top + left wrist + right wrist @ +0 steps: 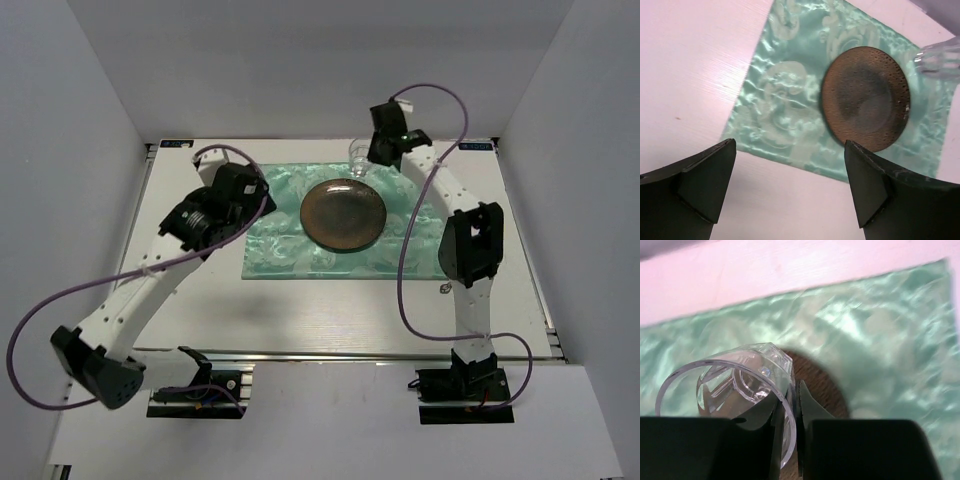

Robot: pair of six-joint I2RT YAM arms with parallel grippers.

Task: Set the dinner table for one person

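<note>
Mat (pixel 285 250) and plate (pixel 343 214) lying on the table (pixel 330 310); right gripper (pixel 792 405) is holding an unplaced glass (pixel 725 385), left gripper (pixel 789 150) hovering wide.

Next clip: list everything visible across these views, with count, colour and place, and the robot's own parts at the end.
dinner table: one, white, under everything.
placemat: one, green patterned, middle of the table.
plate: one, brown, on the placemat.
glass: one, clear, in the right gripper by the plate's far edge.
cables: two, purple, one along each arm.
left gripper: one, black, open, above the placemat's left side.
right gripper: one, black, shut on the glass's wall.
</note>
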